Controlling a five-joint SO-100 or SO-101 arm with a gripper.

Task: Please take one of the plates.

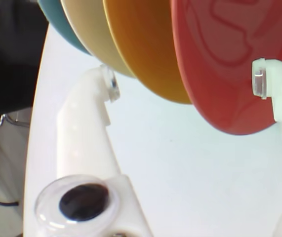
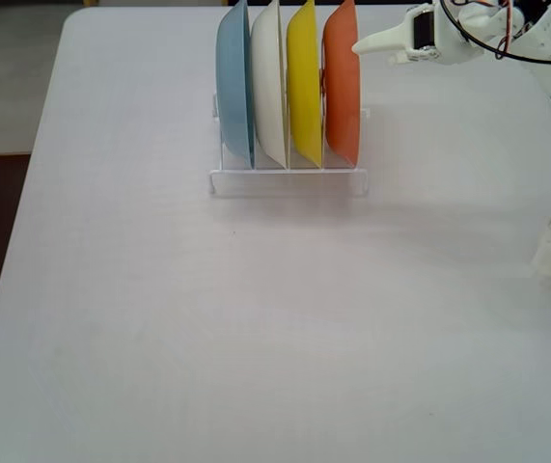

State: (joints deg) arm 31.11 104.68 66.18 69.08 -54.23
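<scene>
We find the plate [image 2: 342, 82], the orange one, standing on edge in the rightmost slot of a clear rack [image 2: 288, 180] in the upper middle of the fixed view, touching nothing but the rack as far as we can tell. Just beside it to the left stand the yellow plate [image 2: 303, 82], then the white plate [image 2: 269, 87], then the blue plate [image 2: 234, 87], all upright and evenly spaced.

In the wrist view the orange plate [image 1: 224, 64] fills the upper right of the frame, and the gripper [image 1: 185, 84] has its jaws apart: one fingertip sits in front of the plate's face at the right edge, the other at centre left, below the white and yellow rims. We judge the spread spans more than one plate, so nothing is clamped.

In the fixed view the gripper [image 2: 371, 43] reaches in from the upper right, its tip at the plate's upper rim.

So we judge the task barely begun: the approach is made, but the plate is not yet gripped, lifted or carried off the rack onto the bench [image 2: 256, 338]. Aligning on one rim, closing and drawing it out are left.
</scene>
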